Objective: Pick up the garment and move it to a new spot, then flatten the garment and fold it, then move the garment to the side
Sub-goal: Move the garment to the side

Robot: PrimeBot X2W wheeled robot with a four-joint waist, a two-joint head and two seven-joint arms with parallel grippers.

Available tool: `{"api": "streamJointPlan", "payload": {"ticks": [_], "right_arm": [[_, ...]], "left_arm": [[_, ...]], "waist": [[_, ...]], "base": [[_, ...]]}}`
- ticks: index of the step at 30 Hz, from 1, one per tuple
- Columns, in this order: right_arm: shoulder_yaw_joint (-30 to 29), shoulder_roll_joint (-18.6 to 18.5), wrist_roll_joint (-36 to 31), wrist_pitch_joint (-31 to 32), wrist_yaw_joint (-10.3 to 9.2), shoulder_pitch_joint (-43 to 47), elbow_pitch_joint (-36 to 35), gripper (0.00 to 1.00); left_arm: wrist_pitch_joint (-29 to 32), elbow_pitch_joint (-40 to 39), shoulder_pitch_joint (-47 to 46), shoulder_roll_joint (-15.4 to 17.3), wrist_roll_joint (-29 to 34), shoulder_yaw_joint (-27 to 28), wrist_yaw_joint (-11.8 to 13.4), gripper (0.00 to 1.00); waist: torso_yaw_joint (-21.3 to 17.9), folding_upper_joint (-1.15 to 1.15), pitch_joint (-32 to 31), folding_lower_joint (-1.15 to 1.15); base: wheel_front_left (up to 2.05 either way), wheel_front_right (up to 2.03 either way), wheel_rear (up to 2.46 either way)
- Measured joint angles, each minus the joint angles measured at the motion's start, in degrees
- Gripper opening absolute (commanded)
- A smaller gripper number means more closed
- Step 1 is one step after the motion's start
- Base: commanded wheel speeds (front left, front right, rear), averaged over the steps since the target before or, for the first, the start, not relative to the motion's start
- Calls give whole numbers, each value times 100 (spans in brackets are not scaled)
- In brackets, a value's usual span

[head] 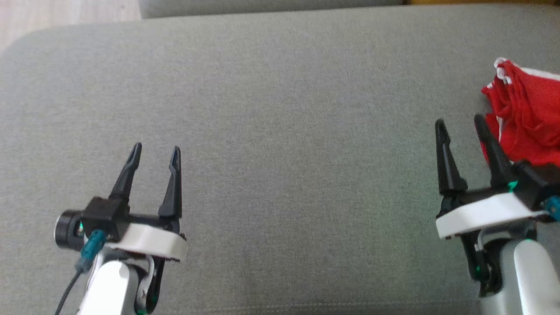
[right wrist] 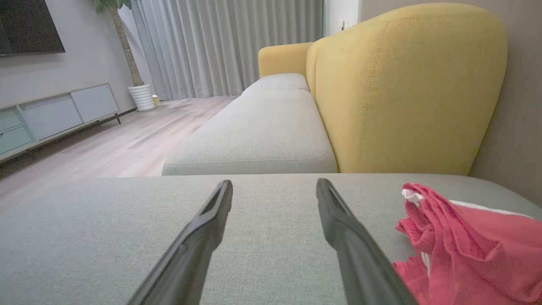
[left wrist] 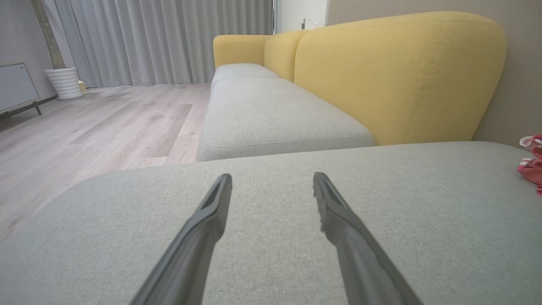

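A red garment with white trim (head: 527,113) lies crumpled at the right edge of the grey cushion (head: 280,131). In the right wrist view the garment (right wrist: 465,245) sits just right of my right fingers. My right gripper (head: 459,120) is open, its outer finger beside the garment's left edge, holding nothing. Far to the left, my left gripper (head: 156,151) hovers open and empty over bare cushion. The left wrist view shows the left gripper (left wrist: 273,180) with spread fingers and a small bit of the garment (left wrist: 532,163) at the far right.
Beyond the grey cushion stands a yellow sofa back (right wrist: 402,84) with more grey seats (right wrist: 262,135). Wooden floor (left wrist: 93,123) lies past the cushion's left end, with curtains, a white planter (left wrist: 63,82) and a low cabinet (right wrist: 55,114) farther off.
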Motion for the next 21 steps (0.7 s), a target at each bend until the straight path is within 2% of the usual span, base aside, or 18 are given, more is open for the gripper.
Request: {"api": "streamJointPlan", "payload": {"ticks": [9, 21], "right_arm": [[78, 11, 187, -209, 0, 501, 204, 100], [-104, 27, 169, -170, 0, 1033, 53, 100]], "left_arm": [[0, 8, 433, 4, 1, -48, 8, 100], [5, 24, 682, 69, 3, -156, 54, 100]], "waist": [[157, 0, -429, 0], [189, 0, -708, 0]], "base": [[0, 0, 0], [0, 0, 0]]}}
